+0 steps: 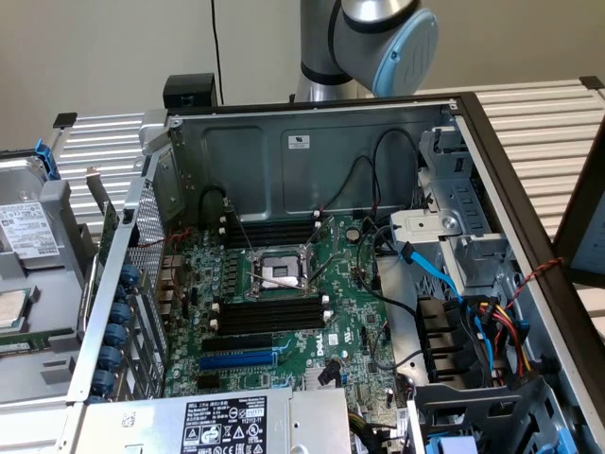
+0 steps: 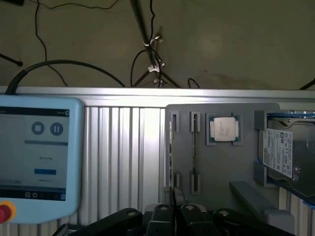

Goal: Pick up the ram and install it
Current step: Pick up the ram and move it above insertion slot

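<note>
The open case (image 1: 284, 161) leaves the lower memory slots (image 1: 269, 317) free from above. Black cables (image 1: 340, 184) hang near the upper slots (image 1: 269, 230); the drive cage (image 1: 454, 255) crowds the exterior view's right.

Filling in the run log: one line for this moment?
gripper shut | ram on edge in tray | memory slots bare

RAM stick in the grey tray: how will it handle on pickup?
The ram stands on edge in the grey tray, a thin profile: probably light and stiff. So narrow a base would likely tip once clear of its brackets. Thin board, so probably fragile under side load.
</note>
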{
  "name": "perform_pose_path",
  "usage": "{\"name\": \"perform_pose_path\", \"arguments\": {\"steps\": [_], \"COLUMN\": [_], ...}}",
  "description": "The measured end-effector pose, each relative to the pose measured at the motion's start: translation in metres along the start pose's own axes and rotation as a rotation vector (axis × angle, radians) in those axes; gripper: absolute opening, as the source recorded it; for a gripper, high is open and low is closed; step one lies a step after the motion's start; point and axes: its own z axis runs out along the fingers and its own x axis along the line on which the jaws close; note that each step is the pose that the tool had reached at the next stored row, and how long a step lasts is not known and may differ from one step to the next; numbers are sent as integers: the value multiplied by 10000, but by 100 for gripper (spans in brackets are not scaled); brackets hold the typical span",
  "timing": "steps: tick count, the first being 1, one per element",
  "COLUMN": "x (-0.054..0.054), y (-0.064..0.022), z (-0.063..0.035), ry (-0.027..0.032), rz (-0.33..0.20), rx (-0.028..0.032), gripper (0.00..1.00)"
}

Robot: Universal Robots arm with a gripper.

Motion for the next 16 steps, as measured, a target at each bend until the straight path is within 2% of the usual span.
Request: {"name": "perform_pose_path", "arguments": {"steps": [7,13,16], "x": [2,0,3], "y": [-17,-180,-256], "z": [-1,-20,-112], "ry": [1,-2,-2], "rz": [-2,-1,0], "rx": [-1,-1,0], "gripper": [12,12,12]}}
